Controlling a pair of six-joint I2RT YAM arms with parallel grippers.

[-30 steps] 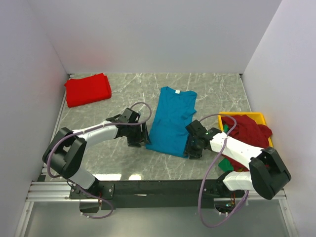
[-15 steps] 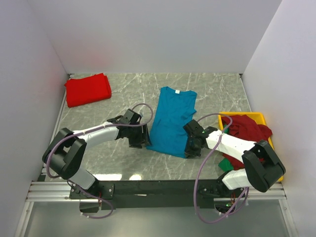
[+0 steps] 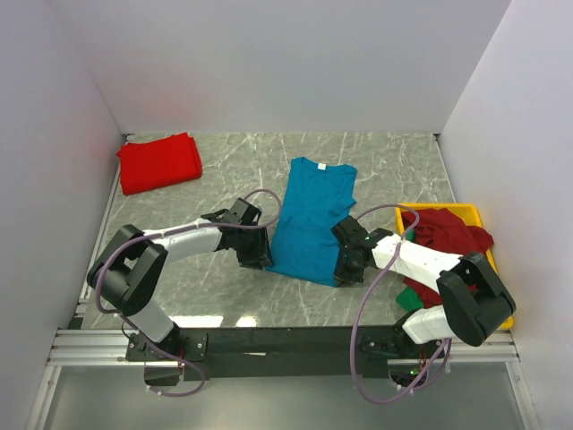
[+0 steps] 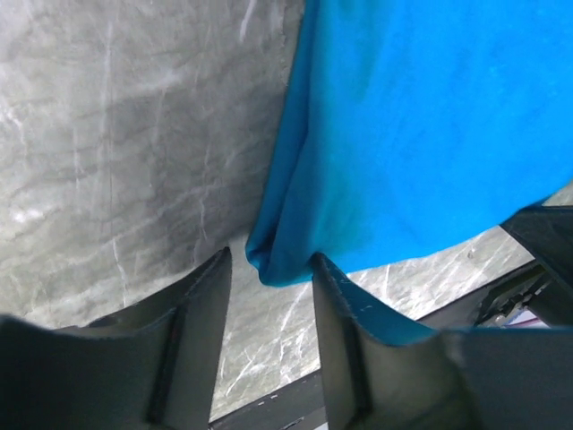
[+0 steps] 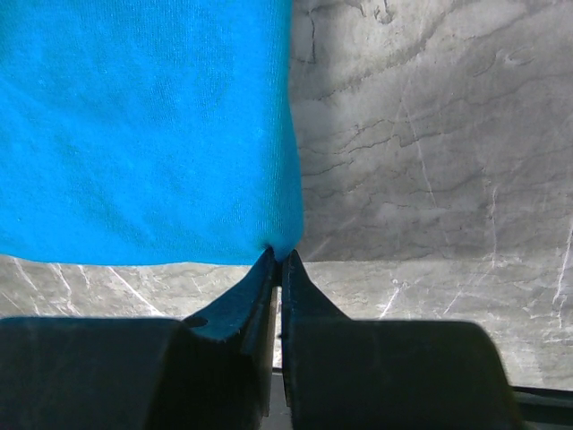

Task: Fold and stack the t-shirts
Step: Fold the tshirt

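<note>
The counter is a grey marbled surface enclosed by white walls. One container stands on it: a yellow tray at the right edge, just beside the right arm. The tray holds a crumpled dark red t-shirt, which covers most of the tray and spills over its left rim. A green t-shirt shows beneath the dark red one at the near-left of the tray. Whether it lies fully inside the tray cannot be told.

The teal-blue t-shirt lies flat in the middle of the counter, outside the tray. Its collar points toward the far wall and its hem toward the arm bases. A bright red t-shirt lies folded in the far left corner, well apart from the others.

The left arm reaches to the near-left corner of the teal-blue hem. The left jaws are partly open and closing. In the left wrist view, the two fingers stand apart with the rolled hem corner between their tips. The fabric touches the right-hand finger, and a strip of bare counter separates it from the other.

The right jaws are clenched on the near-right hem corner of the teal-blue t-shirt. In the right wrist view, the fingers meet at their tips, and the corner of the cloth is pinched between them.
</note>
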